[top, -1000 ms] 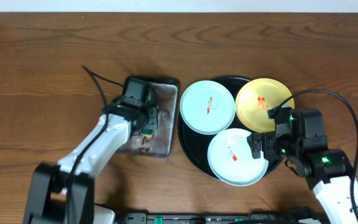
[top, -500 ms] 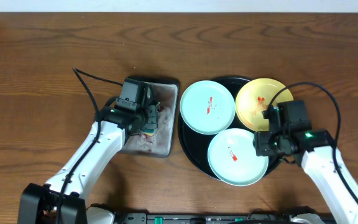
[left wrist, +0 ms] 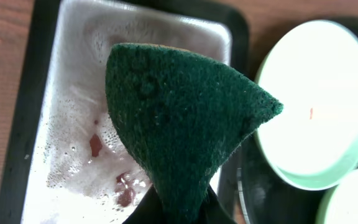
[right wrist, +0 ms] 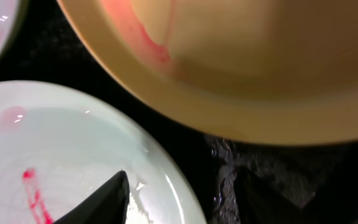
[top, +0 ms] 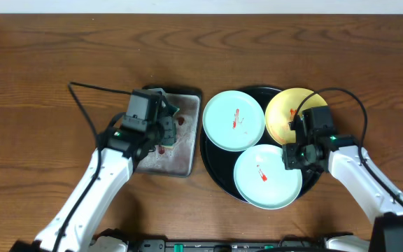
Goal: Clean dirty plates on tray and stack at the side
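Observation:
Three plates lie on the black tray (top: 211, 165): a mint plate (top: 234, 120) at its left, a yellow plate (top: 291, 112) at its back right, and a near mint plate (top: 264, 178), all with red smears. My left gripper (top: 165, 133) is over the grey metal tray and shut on the green sponge (left wrist: 179, 118). My right gripper (top: 290, 158) is open and low. Its jaws (right wrist: 185, 199) straddle the right rim of the near mint plate (right wrist: 61, 143), one finger over the plate and one over the black tray (right wrist: 194, 134). The yellow plate (right wrist: 260, 50) lies just beyond.
The rectangular grey metal tray (top: 180, 162) sits left of the black tray and holds foamy water with red bits (left wrist: 73, 124). The left mint plate (left wrist: 322, 99) shows to the sponge's right. Bare wooden table (top: 61, 63) surrounds both trays.
My left arm rose, holding the sponge over the grey tray. My right gripper moved down and settled at the near mint plate's right rim.

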Robot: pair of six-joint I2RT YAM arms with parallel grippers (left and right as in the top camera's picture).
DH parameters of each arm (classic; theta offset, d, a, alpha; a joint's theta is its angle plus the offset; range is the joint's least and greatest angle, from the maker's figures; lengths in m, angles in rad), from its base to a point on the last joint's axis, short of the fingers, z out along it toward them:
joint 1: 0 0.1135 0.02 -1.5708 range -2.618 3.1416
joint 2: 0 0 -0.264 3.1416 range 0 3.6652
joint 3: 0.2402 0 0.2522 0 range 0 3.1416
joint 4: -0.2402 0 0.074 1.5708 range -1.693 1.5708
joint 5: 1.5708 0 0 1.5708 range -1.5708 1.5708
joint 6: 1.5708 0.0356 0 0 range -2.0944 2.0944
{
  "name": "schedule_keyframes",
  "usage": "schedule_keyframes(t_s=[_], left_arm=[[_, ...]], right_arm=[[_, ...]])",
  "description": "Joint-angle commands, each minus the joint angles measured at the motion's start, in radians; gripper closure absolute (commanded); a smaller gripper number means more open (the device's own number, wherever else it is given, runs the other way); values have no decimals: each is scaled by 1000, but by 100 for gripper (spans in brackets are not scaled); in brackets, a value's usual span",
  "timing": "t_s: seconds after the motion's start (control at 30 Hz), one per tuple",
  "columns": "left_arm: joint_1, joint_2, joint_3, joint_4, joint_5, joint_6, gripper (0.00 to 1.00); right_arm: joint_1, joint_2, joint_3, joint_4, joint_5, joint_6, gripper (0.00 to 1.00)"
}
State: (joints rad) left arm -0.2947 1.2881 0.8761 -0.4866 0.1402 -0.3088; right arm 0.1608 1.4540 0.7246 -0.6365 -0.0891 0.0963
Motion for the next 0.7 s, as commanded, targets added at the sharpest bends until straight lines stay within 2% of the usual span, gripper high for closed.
schedule_keyframes(t_s=[0.0, 0.13, 0.23, 0.5, 0.67], left_arm=[[3, -49, 5, 1, 9, -29, 93], [3, -79, 5, 1, 9, -31, 93], [3, -91, -1, 12, 8, -37, 93], [3, -148, -93, 132, 3, -132, 92], [3, -165, -127, 148, -41, -193, 93]], right_arm=[[-7, 34, 13, 10, 10, 0, 55], [-7, 52, 13, 26, 10, 0, 70], [-7, 51, 13, 35, 10, 0, 75], [-7, 52, 13, 41, 10, 0, 81], [-6, 52, 13, 44, 10, 0, 82]])
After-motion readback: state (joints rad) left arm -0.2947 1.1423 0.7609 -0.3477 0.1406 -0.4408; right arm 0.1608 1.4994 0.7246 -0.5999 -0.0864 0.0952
